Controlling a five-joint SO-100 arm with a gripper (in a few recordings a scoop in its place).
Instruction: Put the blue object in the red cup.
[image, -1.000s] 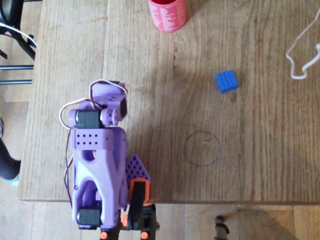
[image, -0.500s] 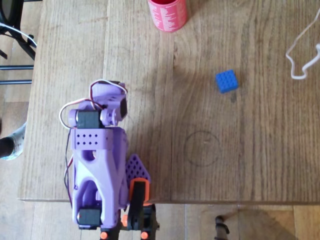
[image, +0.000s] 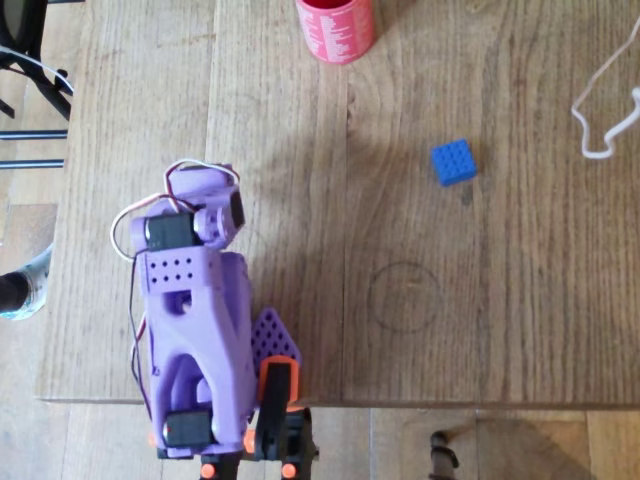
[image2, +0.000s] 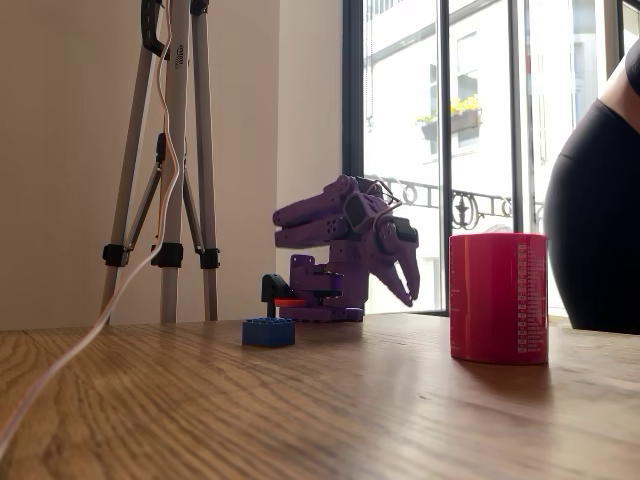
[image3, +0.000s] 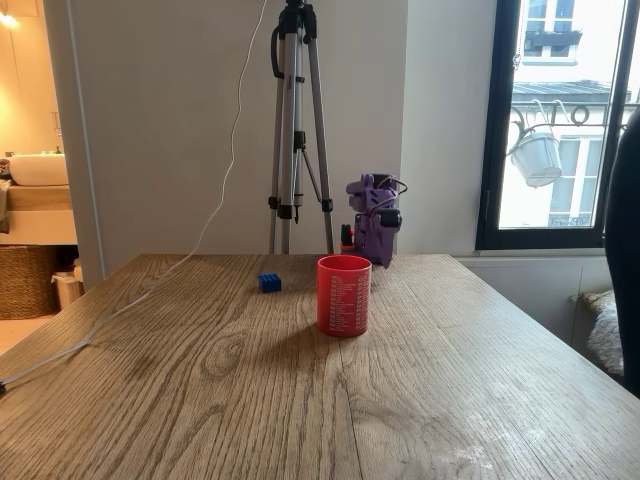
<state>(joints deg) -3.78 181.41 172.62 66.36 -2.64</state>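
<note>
From overhead I see the red cup (image: 335, 28) at the top edge of the wooden table (image: 480, 300), cut off by the frame so I cannot see into it. The blue brick (image: 453, 162) lies flat on the bare wood, well apart from the cup, toward the right; it is a small square of glossy plastic with a grid of studs on top. The purple arm (image: 195, 320) sits folded at the lower left, matte printed plastic with white and red wires looping over it. A thin white cable (image: 603, 110) curls at the right edge, and a faint pencilled circle (image: 403, 297) marks the wood below the brick.

In a fixed view from table level, the cup (image2: 498, 297) stands upright, a smooth cylinder with small white print on its side. The brick (image2: 268, 332) rests on the table to its left, apart from it. The gripper (image2: 407, 285) hangs off the folded arm, tips down, holding nothing; the fingers look close together, but I cannot tell for certain. A tripod (image2: 170, 150) stands at the left.

In the other fixed view the cup (image3: 343, 294) stands mid-table, its inside hidden by the low angle. The brick (image3: 269, 282) lies behind and left of it.
</note>
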